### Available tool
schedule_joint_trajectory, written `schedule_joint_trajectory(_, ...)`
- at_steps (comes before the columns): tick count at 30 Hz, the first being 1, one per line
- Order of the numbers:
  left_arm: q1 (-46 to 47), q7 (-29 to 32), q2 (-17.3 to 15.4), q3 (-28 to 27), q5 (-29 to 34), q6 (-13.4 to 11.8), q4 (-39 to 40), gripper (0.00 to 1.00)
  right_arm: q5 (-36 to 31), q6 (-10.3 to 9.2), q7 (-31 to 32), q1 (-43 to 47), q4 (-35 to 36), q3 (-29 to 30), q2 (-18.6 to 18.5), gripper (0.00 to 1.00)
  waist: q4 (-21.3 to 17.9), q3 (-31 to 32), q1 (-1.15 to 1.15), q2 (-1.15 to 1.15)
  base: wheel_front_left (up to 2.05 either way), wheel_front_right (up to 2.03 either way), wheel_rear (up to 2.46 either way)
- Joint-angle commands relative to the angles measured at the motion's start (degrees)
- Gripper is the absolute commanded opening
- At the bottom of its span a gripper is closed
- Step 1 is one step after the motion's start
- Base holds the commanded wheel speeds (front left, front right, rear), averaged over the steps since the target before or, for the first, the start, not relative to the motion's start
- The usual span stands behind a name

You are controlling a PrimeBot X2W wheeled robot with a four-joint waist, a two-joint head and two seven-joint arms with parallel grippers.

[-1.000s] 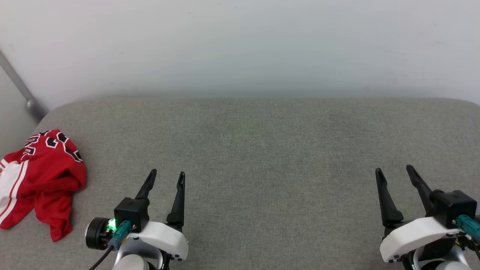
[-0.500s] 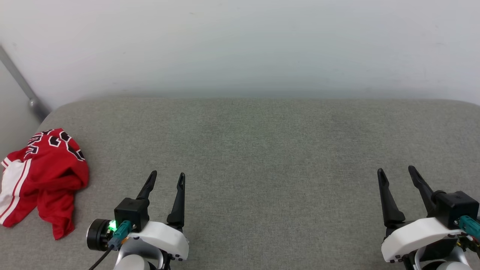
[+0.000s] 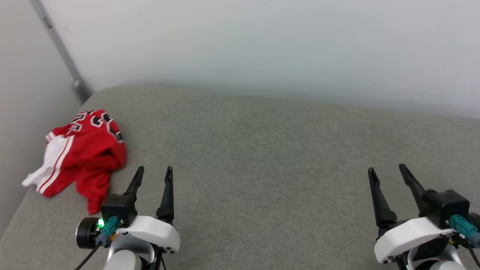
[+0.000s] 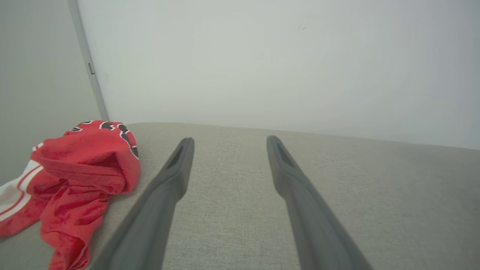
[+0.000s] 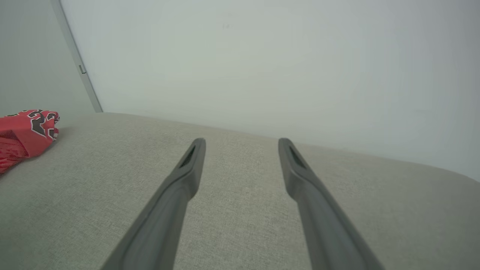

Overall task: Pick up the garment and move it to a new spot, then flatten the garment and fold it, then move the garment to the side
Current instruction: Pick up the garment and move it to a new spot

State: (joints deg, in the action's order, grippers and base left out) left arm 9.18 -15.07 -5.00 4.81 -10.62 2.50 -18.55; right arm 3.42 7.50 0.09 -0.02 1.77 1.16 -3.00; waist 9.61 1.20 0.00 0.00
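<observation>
The garment (image 3: pixel 84 150) lies crumpled in a heap at the far left of the grey padded surface (image 3: pixel 262 157), close to its left edge and rounded back corner. It is red, with a white sleeve carrying red stripes spilling toward the left edge, and black white-outlined lettering showing on the top of the heap. A loose red flap trails toward the near side. The left gripper (image 3: pixel 155 169) hovers just to the right of that flap, near the cloth but apart from it, with its two dark fingers spread and nothing between them. In the left wrist view the heap sits to the left of the left finger. The right gripper (image 3: pixel 387 168) is well apart from the garment, over the right side of the surface, its fingers likewise spread and empty. A pale wall (image 3: pixel 262 45) rises behind the surface, and a thin grey rail (image 3: pixel 62 52) runs down the corner behind the garment.
</observation>
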Motion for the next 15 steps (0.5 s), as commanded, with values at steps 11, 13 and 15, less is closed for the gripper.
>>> schedule_joint_trajectory(11,-0.2,-0.1,-2.0,-2.3,1.7,-0.7,0.7,1.0,0.0,-0.02,-0.3,-1.4,-0.4,-3.6,0.2,1.0,13.1,-0.4,0.0,0.0,0.0,0.0,0.0)
schedule_joint_trajectory(13,-0.3,-0.1,-2.3,-2.8,1.7,-0.7,0.8,1.0,0.1,-0.02,-0.5,-1.8,-0.6,-4.3,0.2,1.0,14.7,-0.4,0.0,0.0,0.0,0.0,0.0)
schedule_joint_trajectory(15,-0.6,-0.1,-2.5,-3.1,1.6,-0.8,0.8,1.0,0.2,-0.02,-0.6,-2.2,-0.9,-4.8,0.2,1.0,16.1,-0.4,0.0,0.0,0.0,0.0,0.0)
